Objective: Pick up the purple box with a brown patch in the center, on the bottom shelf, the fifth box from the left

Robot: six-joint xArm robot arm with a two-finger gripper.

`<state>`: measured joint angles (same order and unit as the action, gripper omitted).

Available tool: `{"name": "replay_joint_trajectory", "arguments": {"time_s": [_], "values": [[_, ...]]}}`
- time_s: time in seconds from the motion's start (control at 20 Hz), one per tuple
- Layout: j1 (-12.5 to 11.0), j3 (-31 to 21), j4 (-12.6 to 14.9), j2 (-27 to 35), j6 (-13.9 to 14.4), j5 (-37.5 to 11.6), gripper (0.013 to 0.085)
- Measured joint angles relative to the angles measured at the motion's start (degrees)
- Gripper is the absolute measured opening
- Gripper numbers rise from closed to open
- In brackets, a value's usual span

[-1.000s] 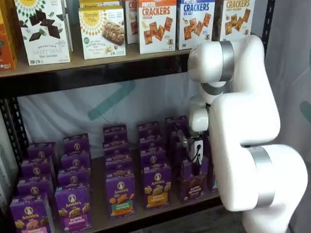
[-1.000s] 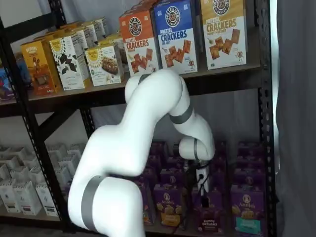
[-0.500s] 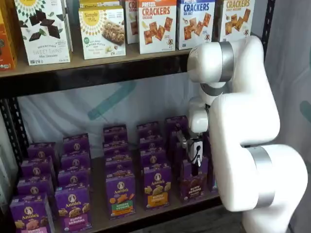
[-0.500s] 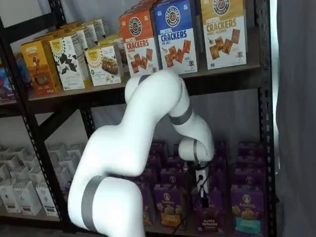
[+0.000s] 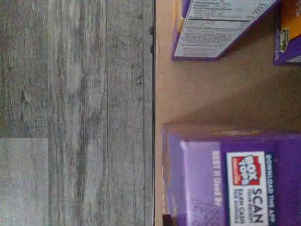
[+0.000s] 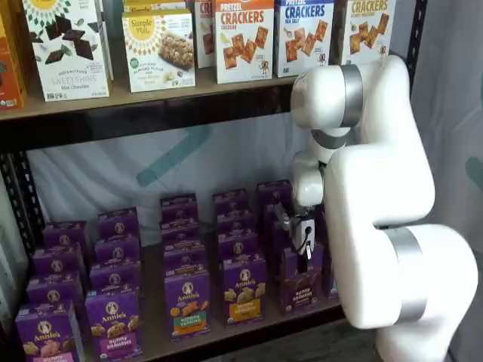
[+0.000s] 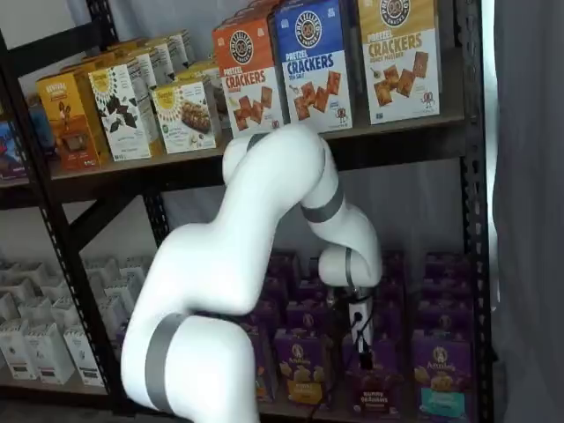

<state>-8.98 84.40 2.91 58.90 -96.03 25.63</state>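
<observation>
1. The purple box with a brown patch (image 6: 299,280) stands upright at the front of its row on the bottom shelf (image 6: 155,332), face outward, easy to reach from above.
2. The hand (image 6: 303,255) hangs at the box's top edge, placed to pinch it; whether its fingers have met the carton I cannot tell.
3. Neighbouring purple cartons (image 6: 244,289) stand just beside, leaving little room.

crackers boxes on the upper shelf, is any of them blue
Yes, a blue crackers box stands on the upper shelf between an orange one and a yellow one.
</observation>
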Motion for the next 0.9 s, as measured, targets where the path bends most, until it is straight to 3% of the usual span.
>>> {"name": "replay_joint_trajectory", "arguments": {"time_s": [0.2, 0.65, 0.8, 0.9], "values": [[-0.04, -0.43, -0.08, -0.29, -0.13, -0.04, 0.0290], [-0.39, -0.91, 1.23, -1.00, 0.73, 0.88, 0.0290], [-0.38, -0.72, -0.59, -1.43, -0.93, 3.15, 0.0290], [-0.45, -1.16, -3.41, -2.04, -3.53, 3.96, 0.0290]]}}
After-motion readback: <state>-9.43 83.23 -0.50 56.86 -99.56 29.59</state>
